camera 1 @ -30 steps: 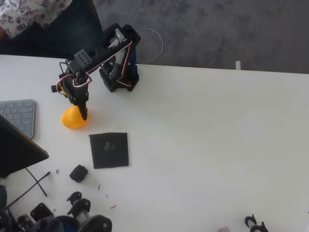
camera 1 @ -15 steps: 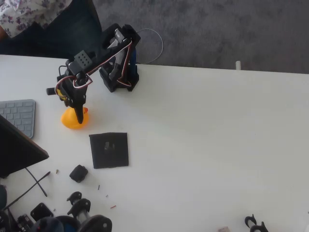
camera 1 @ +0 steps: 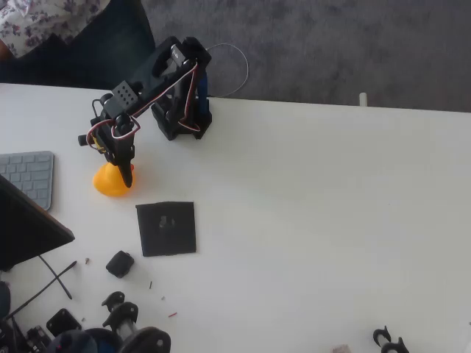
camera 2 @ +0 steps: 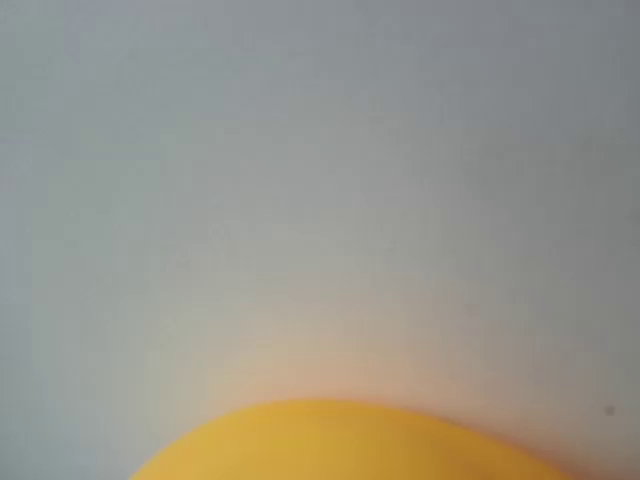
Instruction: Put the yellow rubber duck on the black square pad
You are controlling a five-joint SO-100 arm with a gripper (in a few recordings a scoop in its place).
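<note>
In the overhead view the gripper (camera 1: pixel 125 175) hangs directly over the yellow rubber duck (camera 1: pixel 110 182), with its dark fingers pointing down and covering the right part of the toy as the picture shows it. The duck sits on the white table (camera 1: pixel 309 220), near the left edge, just beside the grey keyboard (camera 1: pixel 29 176) and in front of the arm's base (camera 1: pixel 180 118). I cannot tell if the fingers are spread around the duck or already pressed on it, because the arm's own body hides the tips from above. In the wrist view the duck (camera 2: pixel 345 445) shows as a rounded yellow bulge at the bottom edge with bare table above it, so the camera is very low and very close to the toy. The black square pad (camera 1: pixel 166 228) lies flat on the table, below and to the right of the duck in the overhead view, near but not touching it. This is the relation that matters for the coming move: the pad is on the side of the duck away from the keyboard and further from the arm's base, so I judge the arm must carry the duck outward and to the right. A small black block (camera 1: pixel 119 264) sits below the pad and should not be taken for the goal.
</note>
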